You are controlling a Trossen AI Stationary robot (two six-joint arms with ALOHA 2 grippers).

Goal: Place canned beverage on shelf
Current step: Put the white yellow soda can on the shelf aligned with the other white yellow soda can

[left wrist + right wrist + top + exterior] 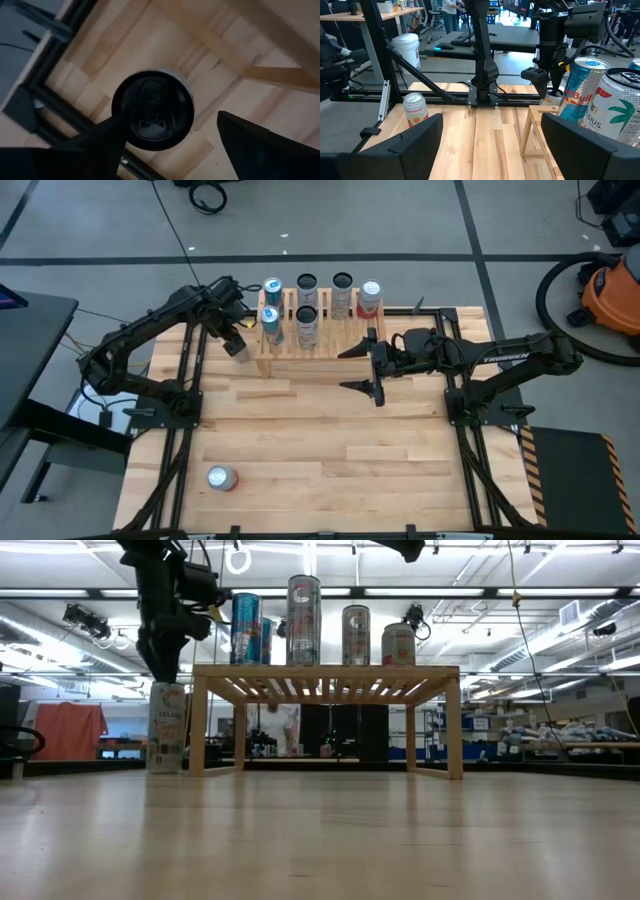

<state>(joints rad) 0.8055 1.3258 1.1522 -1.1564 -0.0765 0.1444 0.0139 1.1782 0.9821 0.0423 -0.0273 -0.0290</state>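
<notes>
The light wooden slatted shelf (300, 340) stands at the table's far middle, with several cans (306, 325) upright on it. Just left of the shelf a white can (166, 728) stands upright on the tabletop. My left gripper (165, 668) hangs right over it, pointing down and open. The can's dark top (152, 110) shows below and between its fingers, nearer one of them; I see no touch. My right gripper (373, 370) waits open and level by the shelf's near right corner, with nothing between its fingers.
A red and white can (222, 478) stands alone near the table's near left corner, seen again as the same can (415, 111) in the right wrist view. Bare planks (330, 430) lie between it and the shelf. Black frame rails (180, 430) run along both sides.
</notes>
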